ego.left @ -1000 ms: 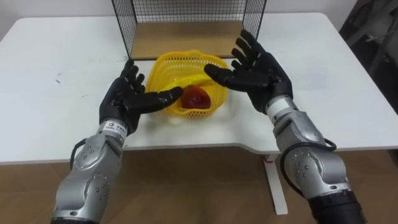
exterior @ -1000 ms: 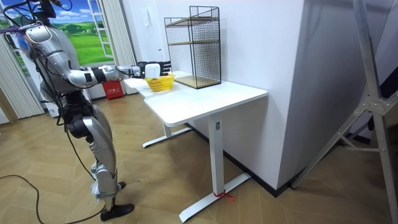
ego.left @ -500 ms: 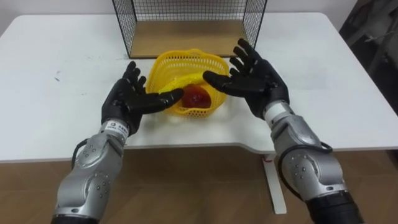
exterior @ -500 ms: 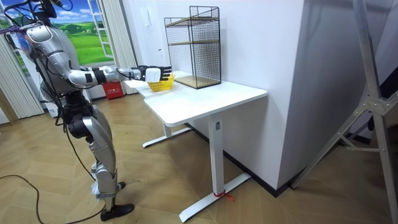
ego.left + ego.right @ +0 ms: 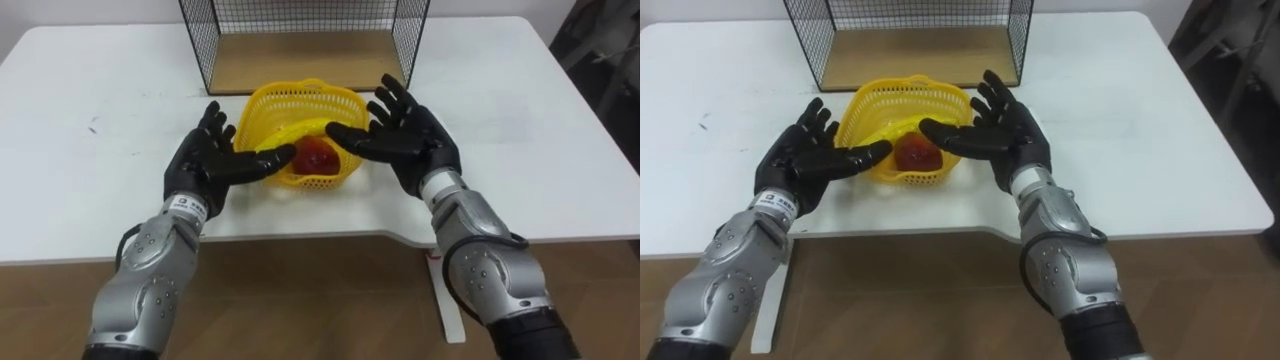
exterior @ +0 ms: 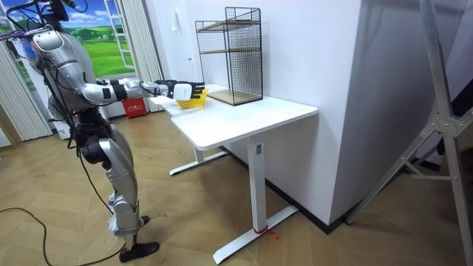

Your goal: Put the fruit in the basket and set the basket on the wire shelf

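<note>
A yellow mesh basket stands on the white table near its front edge, just before the black wire shelf. Inside lie a red fruit and a yellow one. My left hand is open at the basket's left side, its thumb reaching the rim. On the right side my right hand is open too, thumb over the rim above the red fruit. In the room view the basket sits between both hands at the table's end.
The wire shelf has a wooden bottom board right behind the basket and a higher level seen in the room view on the shelf. White table surface spreads wide on both sides. A dark object stands past the table's right end.
My right hand has come down and closer to the basket's right rim. The left hand has barely moved. The basket and fruit stay put.
</note>
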Tool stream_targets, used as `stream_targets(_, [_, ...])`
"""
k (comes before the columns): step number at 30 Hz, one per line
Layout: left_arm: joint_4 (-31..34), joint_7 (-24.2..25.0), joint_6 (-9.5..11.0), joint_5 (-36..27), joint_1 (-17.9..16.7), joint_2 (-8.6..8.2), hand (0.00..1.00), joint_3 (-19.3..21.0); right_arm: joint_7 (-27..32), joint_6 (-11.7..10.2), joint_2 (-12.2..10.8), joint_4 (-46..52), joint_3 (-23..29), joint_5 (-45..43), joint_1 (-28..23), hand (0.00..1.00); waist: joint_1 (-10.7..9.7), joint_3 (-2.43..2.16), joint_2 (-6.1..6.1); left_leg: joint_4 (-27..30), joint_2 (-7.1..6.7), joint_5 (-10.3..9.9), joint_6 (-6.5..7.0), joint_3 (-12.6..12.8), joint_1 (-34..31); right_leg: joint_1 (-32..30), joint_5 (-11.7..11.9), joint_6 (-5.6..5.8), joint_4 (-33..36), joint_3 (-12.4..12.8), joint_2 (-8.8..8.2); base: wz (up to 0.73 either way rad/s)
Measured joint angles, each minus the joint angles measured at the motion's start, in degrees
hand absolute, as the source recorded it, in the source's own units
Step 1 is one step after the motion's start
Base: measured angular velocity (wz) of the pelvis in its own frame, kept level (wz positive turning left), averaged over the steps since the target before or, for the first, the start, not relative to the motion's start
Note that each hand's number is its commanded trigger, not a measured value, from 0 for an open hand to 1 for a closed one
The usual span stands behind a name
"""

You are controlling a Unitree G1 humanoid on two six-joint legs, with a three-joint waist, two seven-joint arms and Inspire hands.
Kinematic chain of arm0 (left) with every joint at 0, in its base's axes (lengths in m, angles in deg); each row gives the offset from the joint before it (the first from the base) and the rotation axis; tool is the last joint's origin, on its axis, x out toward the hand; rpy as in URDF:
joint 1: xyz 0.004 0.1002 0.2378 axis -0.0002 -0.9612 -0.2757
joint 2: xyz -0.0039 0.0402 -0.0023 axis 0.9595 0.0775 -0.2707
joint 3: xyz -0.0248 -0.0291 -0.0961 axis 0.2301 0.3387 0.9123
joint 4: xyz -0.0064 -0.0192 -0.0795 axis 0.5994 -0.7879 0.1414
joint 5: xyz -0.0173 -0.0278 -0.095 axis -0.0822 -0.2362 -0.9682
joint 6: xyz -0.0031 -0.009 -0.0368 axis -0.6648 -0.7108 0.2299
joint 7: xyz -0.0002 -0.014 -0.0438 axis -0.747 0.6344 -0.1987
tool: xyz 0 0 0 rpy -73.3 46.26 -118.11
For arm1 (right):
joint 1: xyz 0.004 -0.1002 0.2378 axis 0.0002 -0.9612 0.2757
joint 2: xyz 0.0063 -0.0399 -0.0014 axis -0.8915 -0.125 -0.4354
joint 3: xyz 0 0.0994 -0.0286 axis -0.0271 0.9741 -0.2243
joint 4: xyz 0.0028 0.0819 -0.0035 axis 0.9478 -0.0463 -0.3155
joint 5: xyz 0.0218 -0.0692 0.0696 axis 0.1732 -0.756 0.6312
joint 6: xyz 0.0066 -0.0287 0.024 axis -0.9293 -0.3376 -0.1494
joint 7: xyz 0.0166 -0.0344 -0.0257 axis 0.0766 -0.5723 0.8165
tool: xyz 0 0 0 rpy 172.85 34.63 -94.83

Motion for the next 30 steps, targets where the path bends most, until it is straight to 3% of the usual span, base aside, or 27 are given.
stream_targets(30, [0.02,-1.40,-1.00,-0.49,0.00,0.22,0.00,0.86,0.23,0.06,-0.05,-2.26,-0.34,0.04,-2.67,0.00,-0.18,-0.13,0.13,0.10,0.01,0.00,0.00,-0.15,-0.10,0.01,0.08,-0.04,-0.05,-0.24,-0.02,0.00])
